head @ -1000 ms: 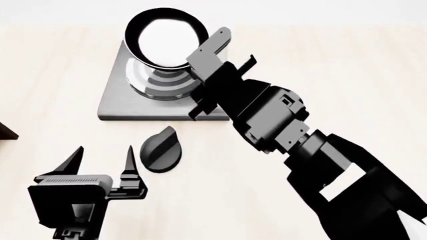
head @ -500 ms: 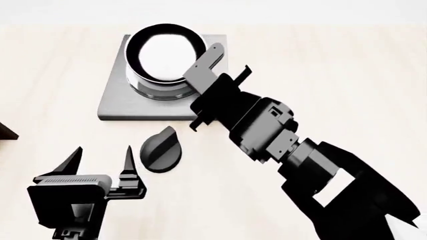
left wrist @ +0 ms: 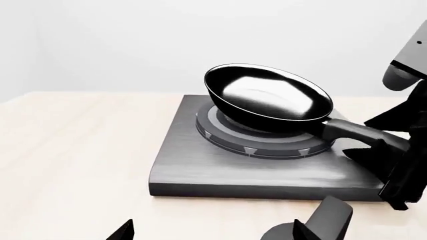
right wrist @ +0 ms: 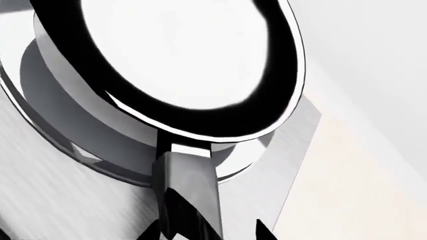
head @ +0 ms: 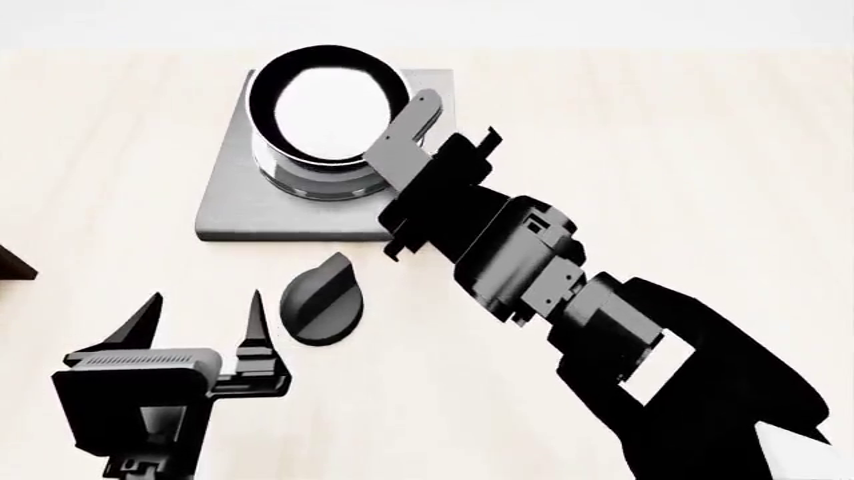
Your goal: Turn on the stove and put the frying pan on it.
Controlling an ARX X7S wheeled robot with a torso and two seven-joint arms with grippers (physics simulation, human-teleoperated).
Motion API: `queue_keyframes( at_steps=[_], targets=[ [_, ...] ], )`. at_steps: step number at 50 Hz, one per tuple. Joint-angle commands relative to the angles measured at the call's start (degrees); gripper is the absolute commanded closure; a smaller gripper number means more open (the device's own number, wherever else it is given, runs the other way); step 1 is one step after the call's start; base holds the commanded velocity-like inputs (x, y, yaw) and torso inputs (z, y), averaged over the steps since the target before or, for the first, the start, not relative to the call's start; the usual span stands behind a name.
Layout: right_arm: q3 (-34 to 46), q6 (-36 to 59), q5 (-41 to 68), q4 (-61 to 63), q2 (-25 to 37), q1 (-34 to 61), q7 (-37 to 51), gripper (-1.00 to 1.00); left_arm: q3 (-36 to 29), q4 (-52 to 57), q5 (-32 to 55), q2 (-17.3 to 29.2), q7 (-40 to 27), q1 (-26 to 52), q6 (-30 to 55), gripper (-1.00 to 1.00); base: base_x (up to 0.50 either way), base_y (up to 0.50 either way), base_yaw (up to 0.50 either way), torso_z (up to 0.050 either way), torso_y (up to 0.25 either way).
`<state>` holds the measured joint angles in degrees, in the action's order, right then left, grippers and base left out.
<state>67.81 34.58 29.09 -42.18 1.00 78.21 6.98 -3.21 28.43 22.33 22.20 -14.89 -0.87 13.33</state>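
Observation:
The frying pan [head: 324,100] sits on the round burner of the grey stove [head: 234,205], its handle pointing toward my right arm. My right gripper [head: 407,165] is shut on that handle [right wrist: 190,185]; both fingertips flank it in the right wrist view, where the gripper [right wrist: 207,231] looks onto the pan [right wrist: 167,55] and the stove slab [right wrist: 40,165]. The black knob [head: 324,300] lies on the table just in front of the stove. My left gripper [head: 206,300] is open and empty beside the knob. The left wrist view shows the pan [left wrist: 267,95], the stove [left wrist: 193,170], the knob [left wrist: 327,220] and my left gripper [left wrist: 213,230].
The pale wooden table [head: 694,150] stretches around the stove. A dark object [head: 14,262] pokes in at the left edge. My right arm [head: 601,330] crosses the right half of the table and stands at the stove's right corner [left wrist: 407,150].
The pan, a second ago held tilted above the burner, has come down onto it with my right gripper still on the handle. The right arm shifted slightly left. The left arm has not moved.

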Motion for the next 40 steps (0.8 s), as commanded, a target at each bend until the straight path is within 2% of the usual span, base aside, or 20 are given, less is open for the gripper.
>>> queue_keyframes(
  at_steps=[1,11,26,40],
  targets=[
    [2.69,-0.08,3.7,-0.15,0.12,-0.29,-1.26,-1.0,-0.07,0.19,0.13,0.18,-0.28,0.14,0.14,-1.0,0.0,0.0,0.0,0.0,0.0],
    [2.49,1.81,5.64,2.7,1.13,-0.05,-1.59,-1.0,0.01,0.12,0.38,0.31,-0.4,0.07,0.04,-1.0,0.0,0.0,0.0,0.0,0.0],
    [-4.22,8.04,16.2,10.61,4.41,1.54,-5.98,-1.0,-0.14,0.6,0.61,0.54,-0.74,0.07,0.25,-1.0,0.0,0.0,0.0,0.0,-0.001],
    [-5.98,10.98,18.81,19.19,7.99,2.71,-3.4,-1.0,-0.26,0.54,0.59,0.66,-0.96,0.02,0.01,-1.0,0.0,0.0,0.0,0.0,0.0]
  ],
)
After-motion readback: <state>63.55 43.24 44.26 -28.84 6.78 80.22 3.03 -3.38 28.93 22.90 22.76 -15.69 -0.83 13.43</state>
